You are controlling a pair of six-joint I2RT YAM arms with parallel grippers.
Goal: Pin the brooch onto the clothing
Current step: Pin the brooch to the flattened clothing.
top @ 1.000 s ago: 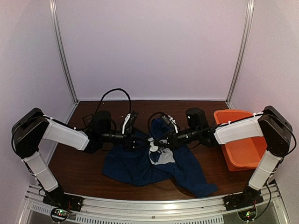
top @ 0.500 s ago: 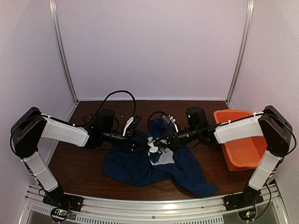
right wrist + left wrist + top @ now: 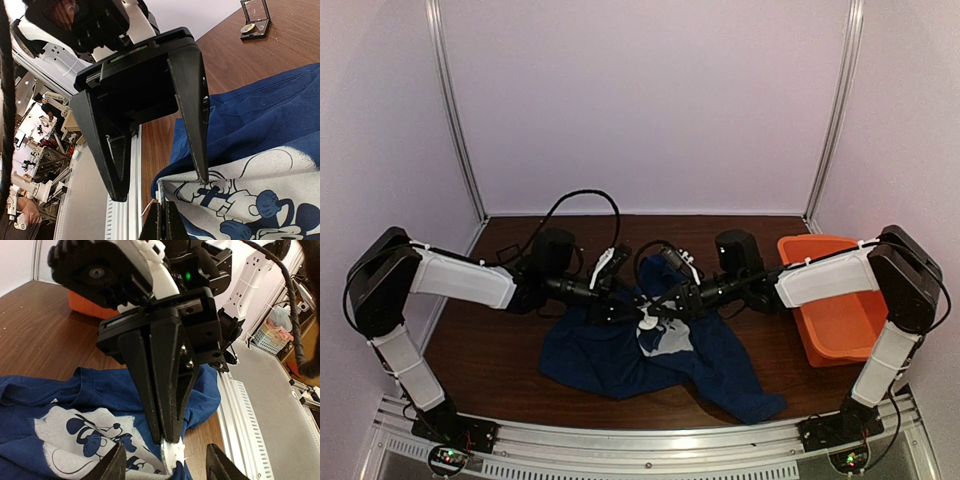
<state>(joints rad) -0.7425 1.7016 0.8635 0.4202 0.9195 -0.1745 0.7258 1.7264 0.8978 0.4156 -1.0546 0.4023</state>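
Observation:
The clothing (image 3: 620, 365) is a navy T-shirt with a white cartoon mouse print (image 3: 75, 440), lying crumpled mid-table. My right gripper (image 3: 657, 308) is shut on the brooch (image 3: 172, 456), a small pale disc seen edge-on, held at a lifted fold of the print. In the right wrist view the brooch (image 3: 160, 192) shows as a thin upright strip just above the right gripper (image 3: 163, 225). My left gripper (image 3: 628, 303) faces it head-on and stands open. In its own view the left gripper (image 3: 167, 467) has a finger on each side of the brooch. One left fingertip (image 3: 201, 177) touches the print.
An orange tub (image 3: 835, 300) stands at the right edge of the table. A small black hinged box (image 3: 255, 17) lies open on the wood behind the shirt. A metal rail (image 3: 650, 440) runs along the near edge. Cables loop above both wrists.
My left gripper has stayed almost in place, close to the right gripper and the lifted fold, and its jaws have narrowed somewhat. The right gripper has stayed shut and almost still.

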